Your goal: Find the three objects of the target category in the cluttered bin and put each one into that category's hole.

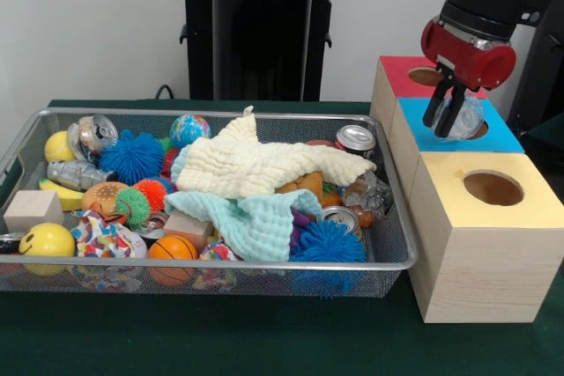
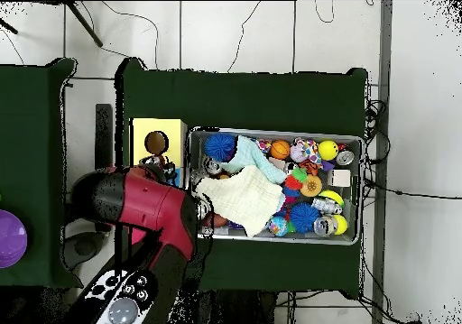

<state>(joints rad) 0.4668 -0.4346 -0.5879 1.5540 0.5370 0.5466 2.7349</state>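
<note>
My gripper (image 1: 453,118) hangs over the round hole of the blue-topped box (image 1: 504,136). It is shut on a crumpled, clear silvery object (image 1: 466,117) held right at the hole's mouth. The bin (image 1: 264,264), a silver wire-mesh tray, stands left of the boxes and is full of clutter. In it are metal cans (image 1: 355,139), a crushed silvery piece (image 1: 74,173), spiky balls (image 1: 133,156), a cream cloth (image 1: 264,165) and a pale blue cloth (image 1: 256,222). In the overhead view my red arm (image 2: 149,208) covers the gripper and most of the boxes beside the bin (image 2: 356,141).
A red-topped box (image 1: 401,70) stands behind the blue one and a yellow-topped box (image 1: 483,217) with an open hole in front of it. A wooden cube (image 1: 32,210), a yellow smiley ball (image 1: 46,239) and a small basketball (image 1: 171,248) lie at the bin's near left.
</note>
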